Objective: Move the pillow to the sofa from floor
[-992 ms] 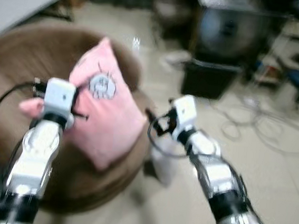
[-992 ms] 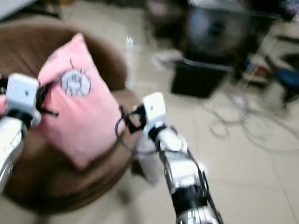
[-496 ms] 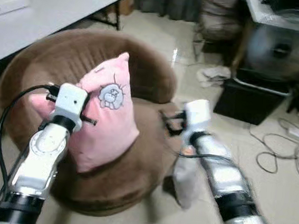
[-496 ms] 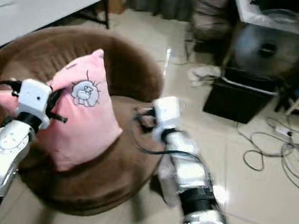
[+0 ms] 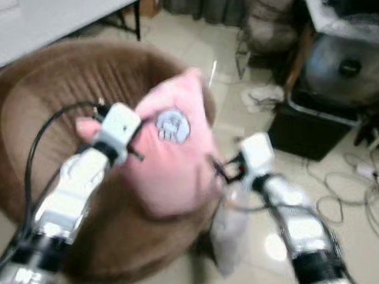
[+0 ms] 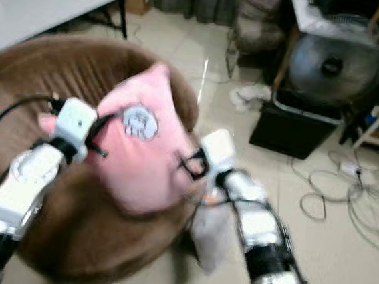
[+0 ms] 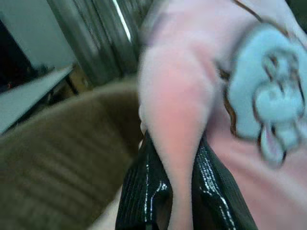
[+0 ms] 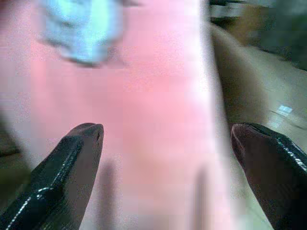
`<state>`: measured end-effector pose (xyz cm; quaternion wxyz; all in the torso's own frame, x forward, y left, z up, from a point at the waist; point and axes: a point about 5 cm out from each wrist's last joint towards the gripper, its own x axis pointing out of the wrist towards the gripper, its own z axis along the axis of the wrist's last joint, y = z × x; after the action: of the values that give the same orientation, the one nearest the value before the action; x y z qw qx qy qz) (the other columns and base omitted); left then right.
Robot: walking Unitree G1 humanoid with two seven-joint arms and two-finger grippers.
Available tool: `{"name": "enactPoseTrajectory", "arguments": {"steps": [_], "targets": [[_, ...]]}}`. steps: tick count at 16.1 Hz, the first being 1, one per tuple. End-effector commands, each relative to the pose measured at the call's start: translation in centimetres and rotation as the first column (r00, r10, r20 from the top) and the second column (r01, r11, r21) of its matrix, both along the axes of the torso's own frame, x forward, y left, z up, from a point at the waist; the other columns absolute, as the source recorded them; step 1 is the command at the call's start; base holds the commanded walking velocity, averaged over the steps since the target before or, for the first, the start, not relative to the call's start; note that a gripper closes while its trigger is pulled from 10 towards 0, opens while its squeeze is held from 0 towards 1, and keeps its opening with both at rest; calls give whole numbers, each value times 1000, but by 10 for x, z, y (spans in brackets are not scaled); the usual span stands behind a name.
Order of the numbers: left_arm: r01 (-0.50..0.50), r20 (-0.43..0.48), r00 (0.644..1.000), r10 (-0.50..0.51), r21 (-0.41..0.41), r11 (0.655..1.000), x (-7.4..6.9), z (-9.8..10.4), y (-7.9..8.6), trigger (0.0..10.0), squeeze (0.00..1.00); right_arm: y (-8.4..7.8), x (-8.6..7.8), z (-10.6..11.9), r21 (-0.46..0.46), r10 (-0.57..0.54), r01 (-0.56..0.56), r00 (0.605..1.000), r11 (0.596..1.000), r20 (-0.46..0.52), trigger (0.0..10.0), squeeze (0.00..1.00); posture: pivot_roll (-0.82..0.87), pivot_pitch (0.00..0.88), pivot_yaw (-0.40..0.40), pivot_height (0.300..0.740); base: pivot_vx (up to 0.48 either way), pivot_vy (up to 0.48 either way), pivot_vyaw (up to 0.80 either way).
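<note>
Fingers (image 7: pixel 144 191) pinch pillow (image 5: pixel 175 151), sofa (image 5: pixel 38 107) below, prob. bag (image 5: pixel 229 233) nearby

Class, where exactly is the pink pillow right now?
In the left eye view the pink pillow is over the brown round sofa, between the grippers: left gripper pinches its edge, open right gripper faces it.

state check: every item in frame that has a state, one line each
pillow: held up over the sofa, tilted, cartoon patch facing the camera
left end effector: shut on the pillow's edge
right end effector: open, fingers spread at the pillow's face
sofa: round, brown, seat under the pillow
fan: standing on a black box, too blurred to tell if running
</note>
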<state>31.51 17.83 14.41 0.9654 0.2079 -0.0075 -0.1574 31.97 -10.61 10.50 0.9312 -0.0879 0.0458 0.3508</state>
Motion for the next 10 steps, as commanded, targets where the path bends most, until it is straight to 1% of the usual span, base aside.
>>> {"name": "enactPoseTrajectory", "arguments": {"steps": [1,2,4,5,7,8,9,10], "targets": [[26,2,1000,-26,7,1000,3,7,-1,10000,0,-11,-1,7,-2,16,-16,999,1000,32,10000,0,199,0,11,740,0,0,0],[27,-24,999,-26,13,1000,4,7,2,10000,0,-12,-3,7,-6,39,-38,999,999,36,10000,0,199,0,11,740,0,0,0],[25,-65,998,-25,3,1000,7,8,7,10000,0,-12,-7,8,-9,85,-85,996,996,34,10000,0,200,0,8,740,0,0,0],[4,-97,995,-4,-6,1000,11,5,13,10000,0,-10,-10,8,-11,111,-111,993,994,26,10000,0,204,0,-1,740,0,0,0],[-42,-167,985,46,28,999,18,-5,25,10000,0,-4,-14,3,-21,181,-181,983,983,-1,10000,0,210,0,-13,740,0,0,0],[-44,-186,981,53,52,998,20,-9,27,10000,0,-3,-14,0,-25,191,-191,982,981,-17,10000,0,211,0,-16,740,0,0,0],[-59,-225,972,72,63,996,23,-19,30,10000,0,-1,-15,-7,-49,213,-215,976,975,-45,10000,0,212,0,-19,740,0,0,0],[-75,-244,966,90,68,995,26,-25,32,10000,0,2,-15,-11,-59,226,-230,972,971,-60,10000,0,202,0,-20,740,0,0,0]]}}
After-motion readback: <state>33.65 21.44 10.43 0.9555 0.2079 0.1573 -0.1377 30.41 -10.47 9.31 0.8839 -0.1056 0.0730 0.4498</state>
